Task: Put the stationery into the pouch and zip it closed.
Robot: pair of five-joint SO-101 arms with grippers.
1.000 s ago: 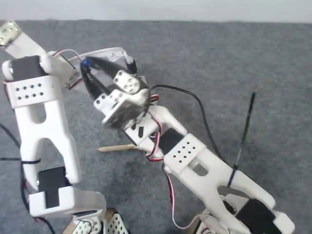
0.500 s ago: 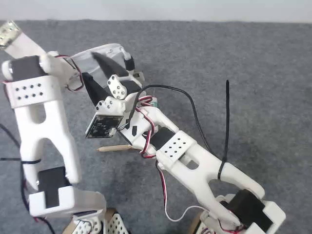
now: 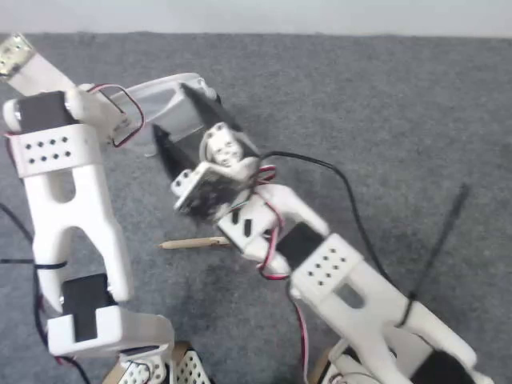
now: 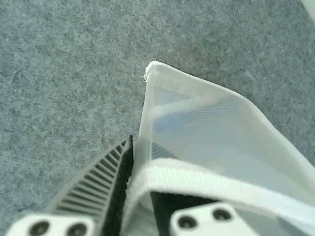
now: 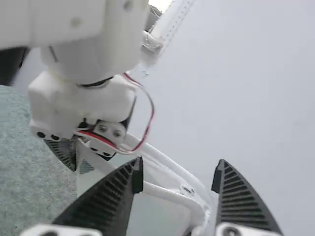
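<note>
No legible writing

No text, label, number or sign is showing clearly enough to be read on anything in the high view or in either wrist view.
</note>
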